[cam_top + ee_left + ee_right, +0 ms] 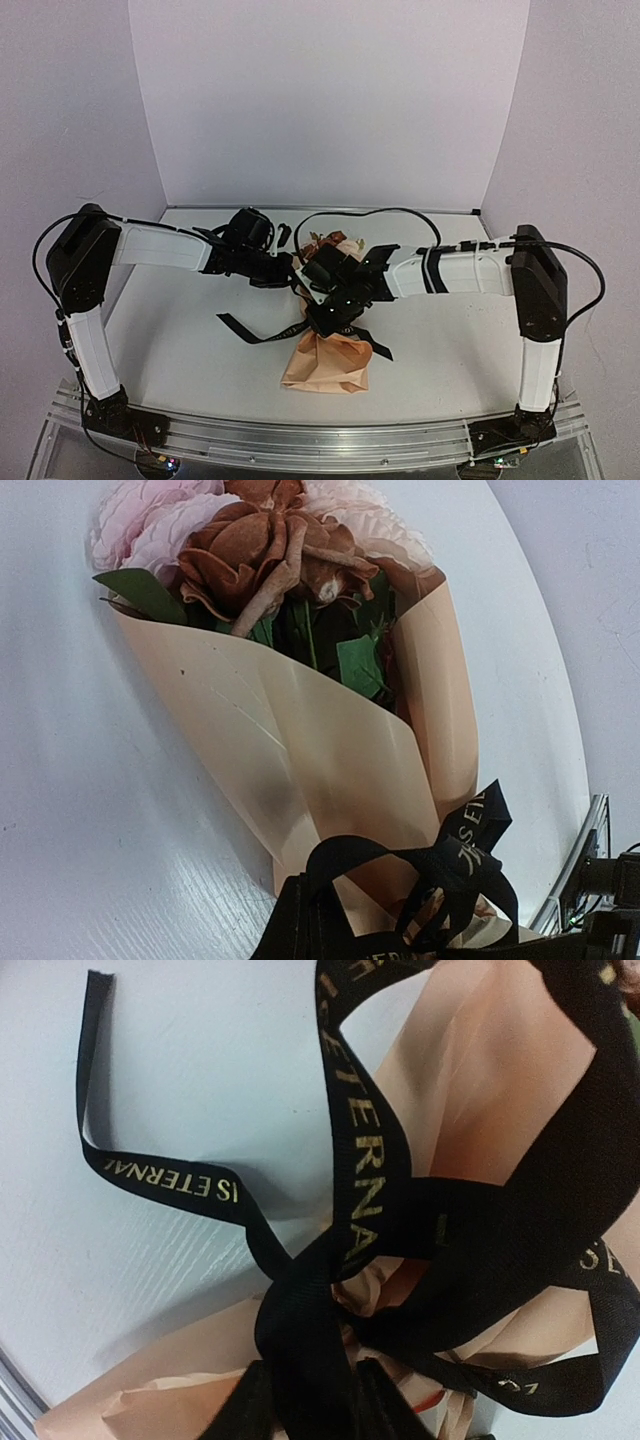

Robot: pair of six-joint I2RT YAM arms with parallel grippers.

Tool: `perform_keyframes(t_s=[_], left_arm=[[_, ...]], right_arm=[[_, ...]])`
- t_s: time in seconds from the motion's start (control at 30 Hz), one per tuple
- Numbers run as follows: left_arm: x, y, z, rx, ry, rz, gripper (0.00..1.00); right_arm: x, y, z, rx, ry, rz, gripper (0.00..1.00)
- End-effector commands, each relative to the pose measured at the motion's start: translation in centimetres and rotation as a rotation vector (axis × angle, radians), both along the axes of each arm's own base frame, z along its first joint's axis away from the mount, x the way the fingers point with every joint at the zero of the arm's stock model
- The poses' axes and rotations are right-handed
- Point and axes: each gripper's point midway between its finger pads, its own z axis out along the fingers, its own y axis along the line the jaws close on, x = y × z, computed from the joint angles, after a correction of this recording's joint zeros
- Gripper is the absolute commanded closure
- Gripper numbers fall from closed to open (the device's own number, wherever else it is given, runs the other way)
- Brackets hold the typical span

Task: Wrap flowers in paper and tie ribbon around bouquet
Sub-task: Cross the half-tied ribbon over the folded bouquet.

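The bouquet lies mid-table: tan-peach paper [325,368] wrapped as a cone round the flowers [336,243], pink and rusty-brown blooms [250,550] showing above its rim [300,750]. The black ribbon [250,333] with gold lettering is knotted round the cone's narrow part [470,850], and one tail trails left on the table. My left gripper [288,275] is shut, and a ribbon loop runs into its jaws [305,930]. My right gripper [322,315] sits at the knot, its fingers [240,1410] partly apart with a wide ribbon strand [310,1340] between them.
White table [180,330] with white walls behind and at the sides. An aluminium rail [320,440] runs along the near edge. A black cable [380,212] arcs over the back of the table.
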Motion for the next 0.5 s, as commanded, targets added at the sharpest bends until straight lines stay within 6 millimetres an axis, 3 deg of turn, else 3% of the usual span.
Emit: perform_keyframes(t_s=[0.0,0.13,0.27,0.47], left_arm=[[0.5,0.1,2.9,-0.046,-0.058,0.01,1.0],[0.6,0.4,2.6,-0.039,-0.055,0.022,1.0],[0.6,0.7,2.2,-0.034,-0.046,0.035,1.0],[0.6,1.3,1.9,-0.032,-0.042,0.049,1.0]], right_arm=[[1.1,0.2,2.7,0.028,-0.083,-0.033,0.82],[1.0,0.0,4.6,0.055,-0.111,-0.04,0.89],[0.8,-0.2,6.1,0.08,-0.125,-0.043,0.91],[0.1,-1.2,5.8,0.073,-0.105,-0.049,0.9]])
